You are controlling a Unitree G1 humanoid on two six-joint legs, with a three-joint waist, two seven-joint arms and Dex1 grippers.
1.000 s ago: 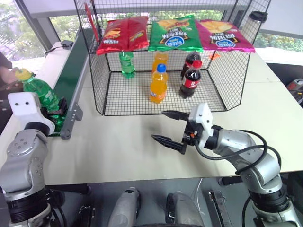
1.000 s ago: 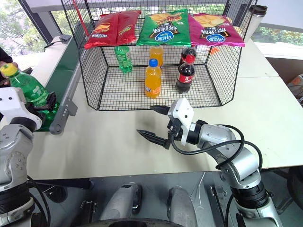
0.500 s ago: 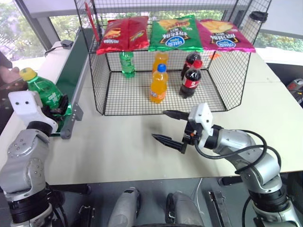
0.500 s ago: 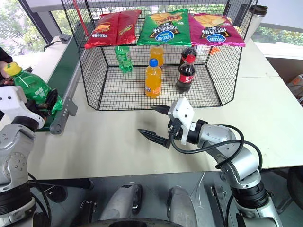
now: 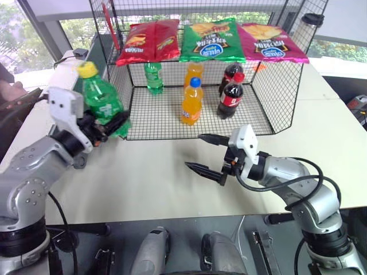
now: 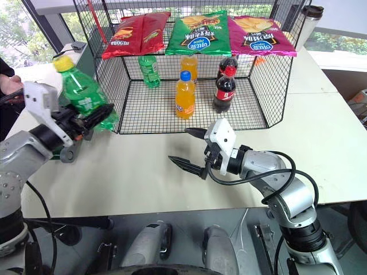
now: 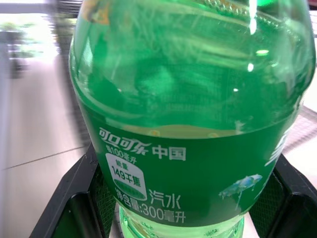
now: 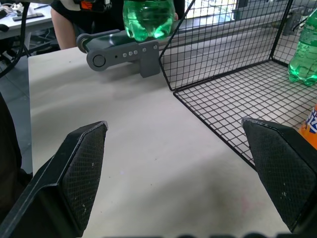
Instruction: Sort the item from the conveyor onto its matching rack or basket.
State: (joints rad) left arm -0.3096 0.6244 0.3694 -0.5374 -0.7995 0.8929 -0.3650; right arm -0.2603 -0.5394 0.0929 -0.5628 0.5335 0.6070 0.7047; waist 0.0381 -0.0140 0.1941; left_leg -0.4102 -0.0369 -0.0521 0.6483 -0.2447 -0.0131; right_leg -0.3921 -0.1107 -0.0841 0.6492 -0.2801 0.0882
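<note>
The left claw (image 5: 112, 127) is gripping the green soda bottle (image 5: 102, 103) low on its body, its green label showing white Chinese writing and "300". The bottle is leaning over, yellow cap (image 5: 87, 69) up, clear green and part full, hanging above the surface (image 5: 149, 172) just beside the black wire cage (image 5: 275, 97). The right claw (image 5: 209, 156) is hovering wide apart over the surface, holding nothing.
</note>
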